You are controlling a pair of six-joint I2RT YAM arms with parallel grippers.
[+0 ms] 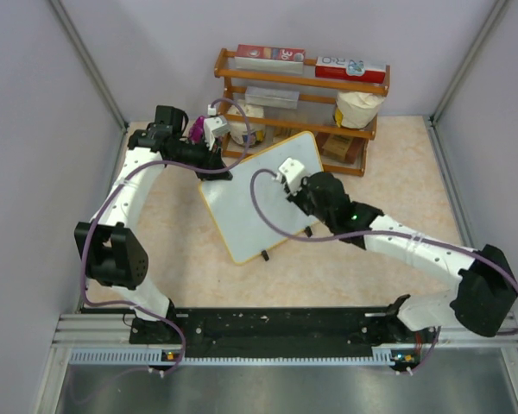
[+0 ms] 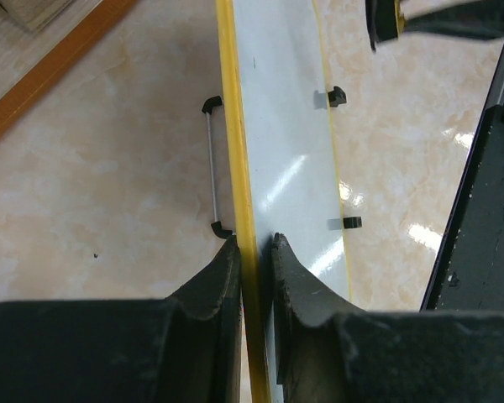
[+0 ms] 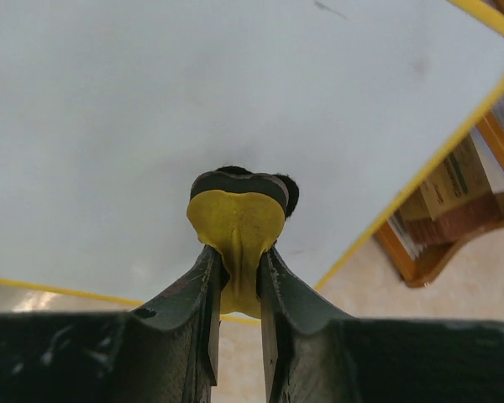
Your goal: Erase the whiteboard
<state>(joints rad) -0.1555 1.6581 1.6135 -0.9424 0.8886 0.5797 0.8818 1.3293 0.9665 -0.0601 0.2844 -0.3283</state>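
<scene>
The whiteboard (image 1: 259,194), white with a thin yellow frame and two black feet, stands tilted in the middle of the table. My left gripper (image 1: 221,169) is shut on its upper left edge; in the left wrist view (image 2: 254,243) the jaws pinch the yellow frame (image 2: 235,143). My right gripper (image 1: 295,188) is shut on a yellow eraser (image 3: 237,231) with a black felt pad and holds it just off the board's white face (image 3: 151,109). A small dark mark (image 3: 329,10) shows near the board's top edge.
A wooden shelf rack (image 1: 302,95) with boxes, a bag and bottles stands behind the board. Its lower corner with a cardboard box (image 3: 458,180) shows in the right wrist view. Grey walls enclose the table on the left and right.
</scene>
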